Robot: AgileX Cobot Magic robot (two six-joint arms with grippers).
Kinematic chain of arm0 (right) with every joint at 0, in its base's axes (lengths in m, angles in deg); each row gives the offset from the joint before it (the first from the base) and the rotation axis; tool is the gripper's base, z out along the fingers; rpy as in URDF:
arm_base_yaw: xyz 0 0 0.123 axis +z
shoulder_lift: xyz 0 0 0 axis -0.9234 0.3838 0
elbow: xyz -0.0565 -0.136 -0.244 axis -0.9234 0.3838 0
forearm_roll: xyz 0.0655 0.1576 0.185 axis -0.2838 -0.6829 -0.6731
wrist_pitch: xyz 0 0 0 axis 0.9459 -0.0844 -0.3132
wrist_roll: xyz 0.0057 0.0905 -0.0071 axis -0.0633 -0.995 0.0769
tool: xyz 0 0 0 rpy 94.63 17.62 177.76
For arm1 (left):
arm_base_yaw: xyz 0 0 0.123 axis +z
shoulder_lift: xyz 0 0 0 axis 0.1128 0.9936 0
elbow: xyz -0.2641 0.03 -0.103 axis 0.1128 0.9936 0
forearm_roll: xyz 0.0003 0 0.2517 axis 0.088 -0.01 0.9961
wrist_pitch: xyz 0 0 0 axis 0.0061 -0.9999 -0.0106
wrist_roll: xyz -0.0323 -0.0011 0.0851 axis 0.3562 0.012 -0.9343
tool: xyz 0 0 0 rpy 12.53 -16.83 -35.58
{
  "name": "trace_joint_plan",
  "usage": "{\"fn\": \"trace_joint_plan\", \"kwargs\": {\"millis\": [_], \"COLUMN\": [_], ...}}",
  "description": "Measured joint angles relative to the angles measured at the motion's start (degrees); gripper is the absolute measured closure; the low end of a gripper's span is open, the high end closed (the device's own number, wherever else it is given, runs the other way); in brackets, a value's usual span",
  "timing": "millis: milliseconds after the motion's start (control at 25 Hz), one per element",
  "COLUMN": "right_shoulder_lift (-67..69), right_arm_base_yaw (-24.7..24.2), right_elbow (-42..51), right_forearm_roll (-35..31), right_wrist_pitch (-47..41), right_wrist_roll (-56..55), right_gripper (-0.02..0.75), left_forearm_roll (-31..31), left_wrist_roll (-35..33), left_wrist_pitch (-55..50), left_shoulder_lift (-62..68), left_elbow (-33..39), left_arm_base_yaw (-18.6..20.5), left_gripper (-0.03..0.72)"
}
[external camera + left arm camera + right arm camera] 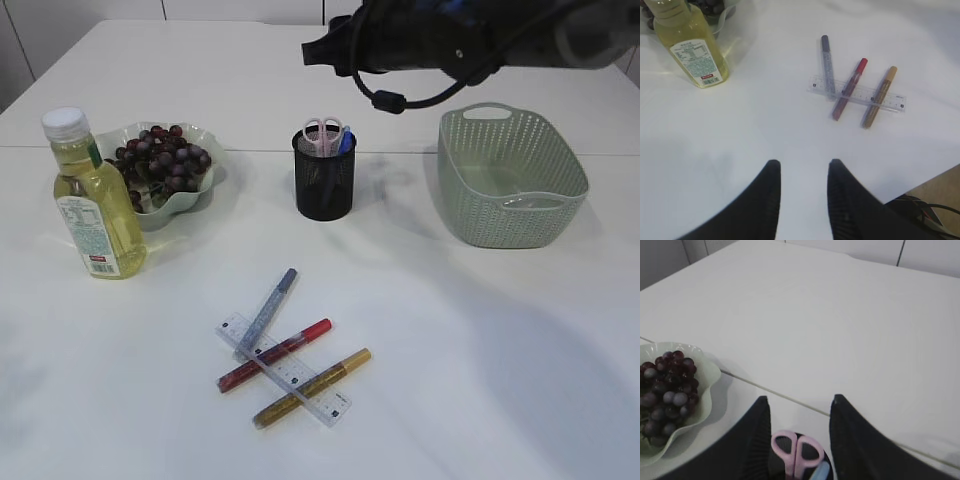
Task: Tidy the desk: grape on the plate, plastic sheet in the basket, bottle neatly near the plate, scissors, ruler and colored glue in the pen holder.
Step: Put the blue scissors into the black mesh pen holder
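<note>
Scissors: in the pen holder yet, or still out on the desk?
In. The scissors stand blades-down in the pen holder, pink handles above its rim, right gripper just above.

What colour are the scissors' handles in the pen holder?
Pink, clearest in the right wrist view: scissors.

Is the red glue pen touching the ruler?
Touching. The left wrist view shows the red glue pen lying under the ruler, which rests across it.

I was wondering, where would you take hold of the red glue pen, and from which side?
Judging by its pose, grip the red glue pen on its upper-right half, from straight above, pads across its width. It lies flat, crossing under the clear ruler, with the silver pen and gold pen flanking it; that end near the cap looks least crowded.
</note>
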Motion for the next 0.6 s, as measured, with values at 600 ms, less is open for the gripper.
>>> {"fn": "trace_joint_plan", "kwargs": {"millis": [600], "right_shoulder_lift": [-10.24], "right_arm_base_yaw": [11.92], "right_elbow": [-0.94], "right_forearm_roll": [-8.0], "right_wrist_pitch": [-46.88], "right_wrist_roll": [1.78], "right_gripper": [0.414], "left_forearm_roll": [-0.31], "left_wrist_roll": [1.17], "left_wrist_pitch": [-5.78], "left_shoulder_lift": [1.78], "left_elbow": [0.0], "left_arm_base_yaw": [0.0], "left_gripper": [0.445]}}
